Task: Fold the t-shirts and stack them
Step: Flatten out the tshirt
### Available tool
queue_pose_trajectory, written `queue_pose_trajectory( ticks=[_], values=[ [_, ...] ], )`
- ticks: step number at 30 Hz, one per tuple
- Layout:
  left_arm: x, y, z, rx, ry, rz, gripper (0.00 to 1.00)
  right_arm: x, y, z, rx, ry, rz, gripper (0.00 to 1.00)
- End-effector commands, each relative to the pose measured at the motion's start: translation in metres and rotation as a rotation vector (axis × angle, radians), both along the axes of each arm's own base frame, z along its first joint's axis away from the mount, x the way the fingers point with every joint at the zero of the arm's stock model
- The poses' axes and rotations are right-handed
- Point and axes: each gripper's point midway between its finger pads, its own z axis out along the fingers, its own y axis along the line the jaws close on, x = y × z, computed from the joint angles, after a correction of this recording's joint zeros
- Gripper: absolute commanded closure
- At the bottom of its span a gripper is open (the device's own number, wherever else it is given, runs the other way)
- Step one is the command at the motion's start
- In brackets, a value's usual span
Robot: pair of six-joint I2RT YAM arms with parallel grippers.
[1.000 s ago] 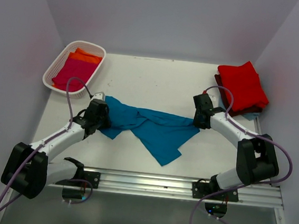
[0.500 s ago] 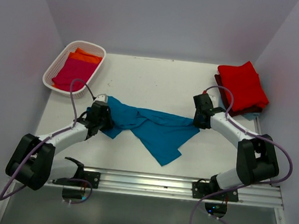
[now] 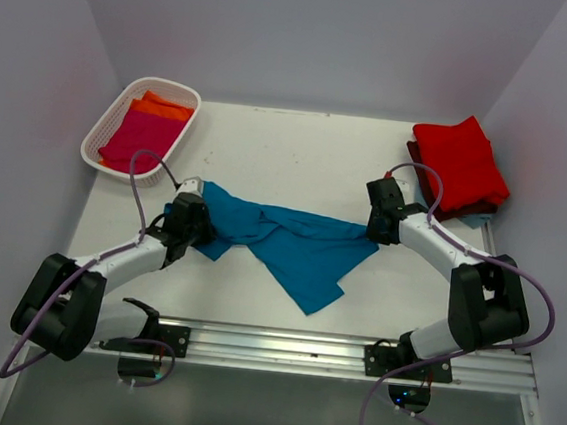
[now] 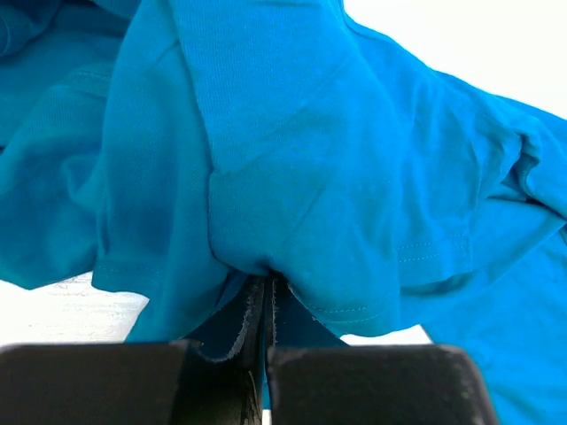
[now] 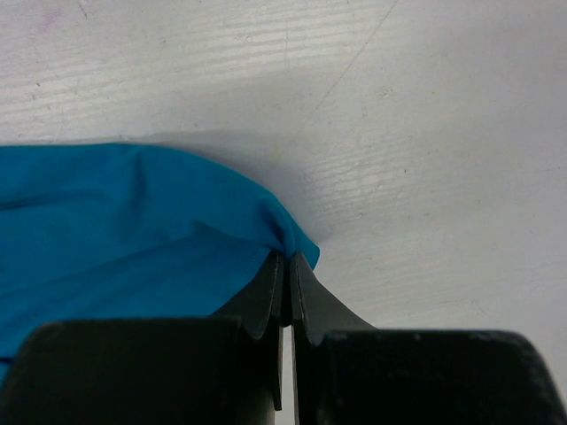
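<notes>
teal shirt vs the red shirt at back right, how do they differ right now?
The teal shirt is spread out rumpled mid-table; the red shirt is folded square. The teal shirt is pinched at both ends, the left gripper and right gripper with jaws shut on it; the red shirt is untouched. The teal shirt lies on the table; the red shirt tops a darker folded shirt. Both are plain single-colour cloth.
</notes>
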Motion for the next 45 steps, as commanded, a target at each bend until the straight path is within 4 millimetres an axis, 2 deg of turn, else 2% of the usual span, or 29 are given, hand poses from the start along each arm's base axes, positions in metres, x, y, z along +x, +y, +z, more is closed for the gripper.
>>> queue_pose_trajectory(
  ticks=[1,8,12,18,23,26,27,31,35,36,37,39,40,42,45],
  values=[
    [0.015,-0.003,0.021,-0.025,-0.089,0.015,1.0,0.003,0.004,0.007,0.02,-0.036,0.011,1.0],
    [0.005,-0.006,0.049,-0.062,-0.079,0.014,1.0,0.003,0.003,0.006,0.017,-0.032,0.009,1.0],
    [0.001,-0.017,0.085,-0.098,-0.108,-0.006,1.0,0.004,0.004,0.006,0.02,-0.033,0.01,1.0],
    [-0.013,-0.016,0.102,-0.087,-0.068,-0.012,1.0,0.004,0.004,0.006,0.018,-0.031,0.008,1.0],
    [-0.009,-0.003,0.112,-0.043,-0.108,0.038,1.0,0.004,0.002,0.01,0.012,-0.046,-0.001,1.0],
    [-0.003,0.004,0.128,-0.02,-0.147,0.069,1.0,0.004,-0.002,0.017,0.002,-0.07,-0.015,1.0],
    [0.001,0.004,0.138,-0.022,-0.17,0.073,1.0,0.003,-0.004,0.019,0.002,-0.078,-0.02,1.0],
    [0.01,0.01,0.165,0.004,-0.233,0.091,1.0,0.004,-0.008,0.045,0.01,-0.171,-0.031,1.0],
    [0.015,0.012,0.192,0.009,-0.28,0.097,1.0,-0.003,-0.013,0.061,-0.001,-0.19,-0.025,1.0],
    [0.015,0.012,0.203,0.004,-0.3,0.099,1.0,-0.002,-0.013,0.065,0.002,-0.194,-0.027,1.0],
    [0.015,0.013,0.208,0.006,-0.308,0.099,1.0,-0.002,-0.012,0.065,0.002,-0.188,-0.024,0.95],
    [0.015,0.013,0.221,-0.001,-0.333,0.097,1.0,-0.005,-0.013,0.062,-0.014,-0.137,-0.032,0.62],
    [0.015,0.014,0.222,0.003,-0.337,0.097,1.0,-0.005,-0.015,0.06,-0.026,-0.126,-0.04,0.37],
    [0.015,0.015,0.225,0.006,-0.341,0.098,1.0,-0.005,-0.019,0.052,-0.053,-0.106,-0.058,0.25],
    [0.014,0.016,0.223,0.014,-0.334,0.101,1.0,-0.002,-0.016,0.045,-0.042,-0.097,-0.065,0.22]
  ],
)
